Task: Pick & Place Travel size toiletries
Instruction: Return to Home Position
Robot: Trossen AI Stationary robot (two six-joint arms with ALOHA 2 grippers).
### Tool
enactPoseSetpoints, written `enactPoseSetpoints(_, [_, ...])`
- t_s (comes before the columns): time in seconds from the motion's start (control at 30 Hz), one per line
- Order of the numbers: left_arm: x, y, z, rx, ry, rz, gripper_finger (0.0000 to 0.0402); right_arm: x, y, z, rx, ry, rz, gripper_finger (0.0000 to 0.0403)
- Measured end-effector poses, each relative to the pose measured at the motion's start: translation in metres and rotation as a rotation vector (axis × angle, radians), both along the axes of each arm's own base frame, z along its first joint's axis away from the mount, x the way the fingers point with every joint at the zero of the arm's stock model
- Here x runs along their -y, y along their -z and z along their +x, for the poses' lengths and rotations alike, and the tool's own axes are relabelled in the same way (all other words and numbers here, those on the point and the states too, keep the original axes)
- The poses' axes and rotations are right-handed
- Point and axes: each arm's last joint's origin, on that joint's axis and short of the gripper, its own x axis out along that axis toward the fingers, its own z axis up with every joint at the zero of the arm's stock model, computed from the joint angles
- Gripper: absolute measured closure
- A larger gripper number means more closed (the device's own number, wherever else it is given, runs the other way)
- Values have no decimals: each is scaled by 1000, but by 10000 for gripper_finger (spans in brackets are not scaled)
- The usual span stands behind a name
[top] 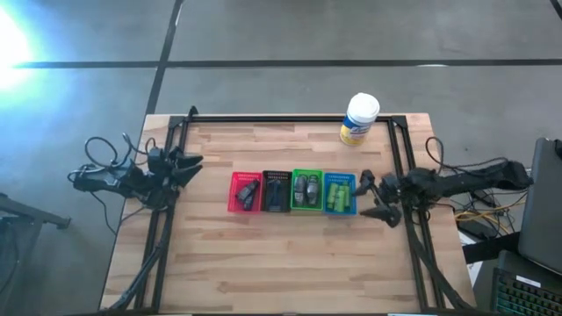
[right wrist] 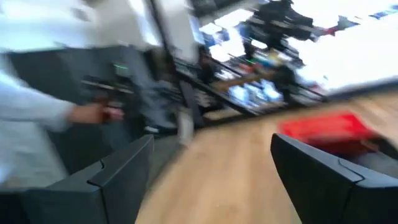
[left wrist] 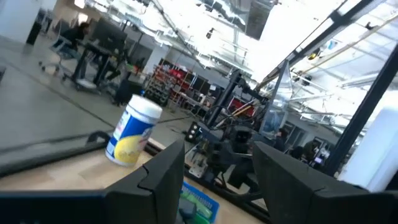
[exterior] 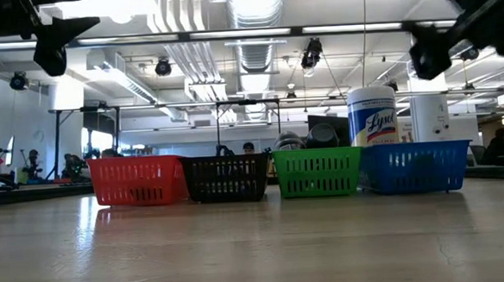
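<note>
Overhead, we see four small bins in a row at the middle of the table [top: 263, 263]. The red bin [top: 233, 193], farthest left, holds dark tubes [top: 248, 193]. The black bin [top: 266, 191] next to it holds thin black sticks [top: 278, 190]. The green bin [top: 306, 173] holds grey oval bottles [top: 306, 189], and the blue bin [top: 341, 211], farthest right, holds green tubes [top: 339, 195]. A white-and-yellow canister [top: 359, 119] stands apart at the back edge of the table, right of centre. The left gripper [top: 191, 169] sits at the left edge, well away from the bins. The right gripper [top: 371, 197] is just right of the blue bin. Both have their fingers spread with nothing between them.

At table height, we see the red bin [exterior: 137, 181], black bin [exterior: 228, 178], green bin [exterior: 318, 172] and blue bin [exterior: 416, 167] side by side. The grey oval bottles [exterior: 308, 138] poke above the green rim, and the canister [exterior: 372, 116] rises behind. The left gripper [exterior: 52, 43] and right gripper [exterior: 441, 45] hang high above the tabletop [exterior: 240, 245]. Behind is an open hall with ceiling ducts and lights.

Through the left wrist camera, the left gripper [left wrist: 217, 174] is released and empty. Beyond it we see the canister [left wrist: 132, 134] and the green tubes [left wrist: 198, 204].

Through the right wrist camera, which is smeared, the right gripper [right wrist: 211, 180] is parted wide. Beyond it we see the red bin [right wrist: 326, 130], the wood [right wrist: 230, 174], and a person's hand [right wrist: 87, 113] past the table.
</note>
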Motion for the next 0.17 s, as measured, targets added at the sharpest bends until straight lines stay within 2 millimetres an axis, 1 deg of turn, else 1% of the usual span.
enactPoseSetpoints(0.1, [1, 2, 3, -18, 3, -14, 209, 14, 6, 0, -62, 83, -8, 94])
enactPoseSetpoints(0.17, [1, 2, 4, -27, -2, 6, 209, 23, 4, -1, -40, 96, -22, 100])
